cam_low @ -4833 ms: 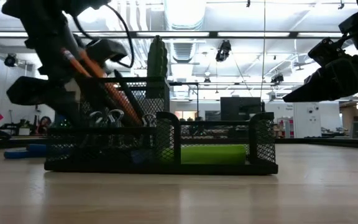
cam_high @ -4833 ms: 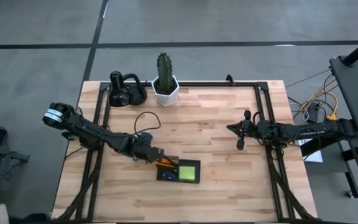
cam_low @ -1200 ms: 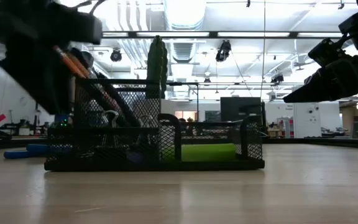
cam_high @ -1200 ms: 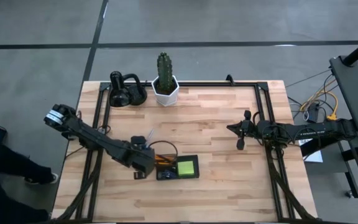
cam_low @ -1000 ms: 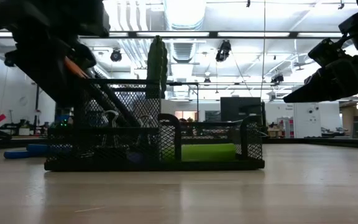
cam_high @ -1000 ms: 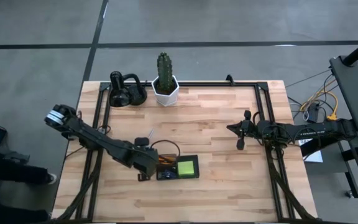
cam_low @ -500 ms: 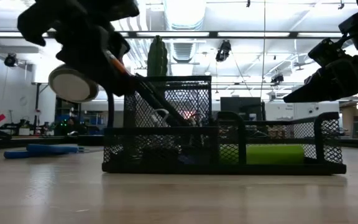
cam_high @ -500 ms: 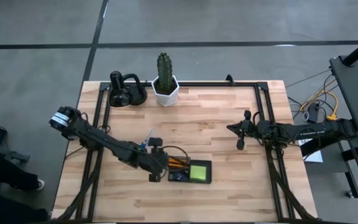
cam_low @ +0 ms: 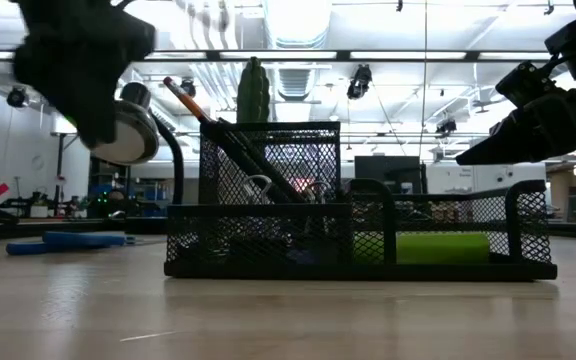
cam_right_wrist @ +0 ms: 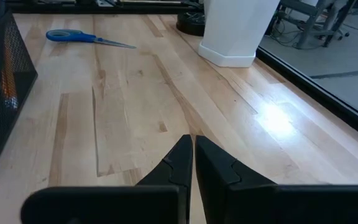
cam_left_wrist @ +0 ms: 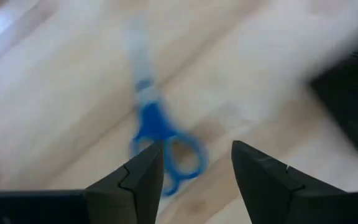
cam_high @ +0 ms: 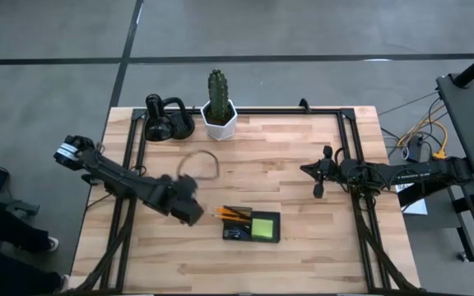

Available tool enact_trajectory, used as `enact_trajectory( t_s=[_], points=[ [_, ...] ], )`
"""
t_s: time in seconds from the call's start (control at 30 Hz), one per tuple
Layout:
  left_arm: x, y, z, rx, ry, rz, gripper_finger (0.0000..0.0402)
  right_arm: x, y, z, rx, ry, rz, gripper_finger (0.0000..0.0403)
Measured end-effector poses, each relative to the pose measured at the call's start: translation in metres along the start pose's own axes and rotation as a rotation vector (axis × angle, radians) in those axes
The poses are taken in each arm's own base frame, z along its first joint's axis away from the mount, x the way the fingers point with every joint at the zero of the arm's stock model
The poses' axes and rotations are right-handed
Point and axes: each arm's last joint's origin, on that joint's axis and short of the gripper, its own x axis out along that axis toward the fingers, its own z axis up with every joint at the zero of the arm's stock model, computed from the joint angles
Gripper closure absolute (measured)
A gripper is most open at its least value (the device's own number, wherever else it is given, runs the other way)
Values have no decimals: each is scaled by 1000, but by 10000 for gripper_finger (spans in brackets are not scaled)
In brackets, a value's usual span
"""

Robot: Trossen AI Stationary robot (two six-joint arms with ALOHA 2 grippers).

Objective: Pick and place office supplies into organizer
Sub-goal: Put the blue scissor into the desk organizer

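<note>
The black mesh organizer (cam_high: 252, 226) stands on the table's near middle, with orange pencils (cam_high: 230, 214) and dark pens leaning in its tall cup (cam_low: 268, 165) and a lime-green pad (cam_high: 263, 227) in a low compartment. Blue-handled scissors (cam_left_wrist: 160, 134) lie flat on the wood, also in the right wrist view (cam_right_wrist: 86, 37). My left gripper (cam_high: 185, 207) hovers open left of the organizer, over the scissors' handles (cam_left_wrist: 197, 149), touching nothing. My right gripper (cam_high: 308, 169) waits shut at the table's right side (cam_right_wrist: 191, 149).
A white hexagonal cactus pot (cam_high: 218, 117) and a black rounded gadget (cam_high: 168, 120) stand at the far edge. Black frame rails (cam_high: 348, 148) run along the table's sides. Bare wood lies between the organizer and the right gripper.
With my left gripper against its left end, the organizer slid a short way toward the table's right edge and turned slightly. The gripper has since drawn back toward the left, clear of the organizer, and now hangs over the scissors. The right arm kept still.
</note>
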Motion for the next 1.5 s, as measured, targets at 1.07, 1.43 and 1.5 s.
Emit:
enact_trajectory(
  t_s=[1.07,1.43,1.5],
  points=[
    [65,20,-24,-494,187,120,231,0,0,0,-2,-1,1,394],
    [77,16,-25,-496,213,150,231,0,0,0,0,-2,1,394],
    [78,16,-25,-494,214,157,231,0,0,0,-2,-2,0,394]
  ],
)
